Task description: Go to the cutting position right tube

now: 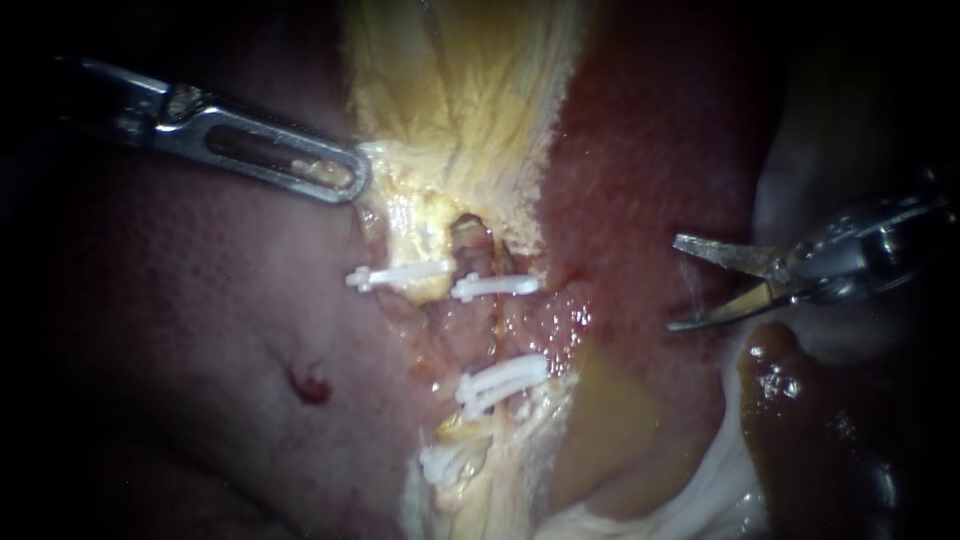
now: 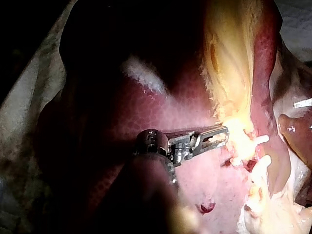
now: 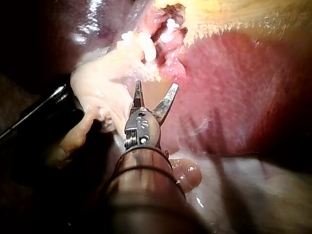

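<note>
- Looks like the approach step to me. The right instrument [image 1: 674, 284] hangs over the liver [image 1: 640, 180], well apart from the right tube [image 1: 503, 335], with nothing between its blades yet.
- Its pincer is a pair of blades spread wide, holding nothing. The right wrist view shows the same gape, with the white clips straight ahead of it.
- The right tube is the short stretch between the upper clip [image 1: 495, 287] and the lower clip [image 1: 502, 380]. Honestly it's hard to pick the tube itself out of the raw red tissue there.
- Next move, my guess: slide the open blades across the liver toward that gap. One blade should end up on each side of the tube, between the clips and not on them.
- The left instrument [image 1: 352, 180] has its pincer closed on the edge of the yellowish tissue [image 1: 450, 100], and a pale bit shows through the slot. It sits up and away from the clips, out of the path.
- Also around:
  - a neighbouring clip [image 1: 400, 275] near the upper one;
  - a small red spot [image 1: 310, 385] on the liver;
  - a yellow puddle [image 1: 600, 410];
  - a tan lump [image 1: 790, 390] just under the right instrument.
- Nothing really blocks the way. The worry is that the gap between the clips looks tight, and that neighbouring clip is close by.
</note>
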`<state>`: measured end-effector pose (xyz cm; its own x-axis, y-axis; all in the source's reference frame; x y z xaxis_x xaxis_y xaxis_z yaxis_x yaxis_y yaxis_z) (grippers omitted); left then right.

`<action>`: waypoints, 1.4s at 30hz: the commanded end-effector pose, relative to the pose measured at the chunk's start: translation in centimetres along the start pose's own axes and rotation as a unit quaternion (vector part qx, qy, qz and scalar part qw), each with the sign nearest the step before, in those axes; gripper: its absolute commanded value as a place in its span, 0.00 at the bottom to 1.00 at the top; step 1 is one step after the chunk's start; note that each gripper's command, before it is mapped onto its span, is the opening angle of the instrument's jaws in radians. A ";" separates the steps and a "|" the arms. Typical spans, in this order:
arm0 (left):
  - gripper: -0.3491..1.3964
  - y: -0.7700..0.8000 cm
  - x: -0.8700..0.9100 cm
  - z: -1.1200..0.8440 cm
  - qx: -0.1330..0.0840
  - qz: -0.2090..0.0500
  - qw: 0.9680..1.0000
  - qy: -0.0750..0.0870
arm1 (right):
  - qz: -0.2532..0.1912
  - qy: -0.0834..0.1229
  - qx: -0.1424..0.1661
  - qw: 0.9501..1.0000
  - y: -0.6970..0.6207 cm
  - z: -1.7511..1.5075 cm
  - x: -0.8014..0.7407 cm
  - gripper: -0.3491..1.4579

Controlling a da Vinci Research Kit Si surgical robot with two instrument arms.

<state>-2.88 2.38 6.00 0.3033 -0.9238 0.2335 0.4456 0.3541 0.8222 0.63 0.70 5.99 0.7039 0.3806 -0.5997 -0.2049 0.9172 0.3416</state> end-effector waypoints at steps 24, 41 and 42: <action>0.00 0.00 0.01 0.02 -0.001 0.000 1.000 -0.001 | -0.006 0.018 0.068 0.998 -0.30 0.67 -0.05 0.99; 0.00 0.00 0.01 0.02 -0.001 0.000 1.000 -0.001 | 0.010 0.018 0.097 0.995 -0.38 1.27 -0.25 0.99; 0.00 0.00 0.01 0.02 -0.001 0.000 1.000 -0.001 | 0.009 0.019 0.100 0.995 -0.38 1.31 -0.25 0.99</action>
<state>-2.90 2.37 6.01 0.3025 -0.9239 0.2343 0.4471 0.3546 0.8212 1.44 0.09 6.98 0.6741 0.4080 -0.6157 -0.0753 0.8672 0.4922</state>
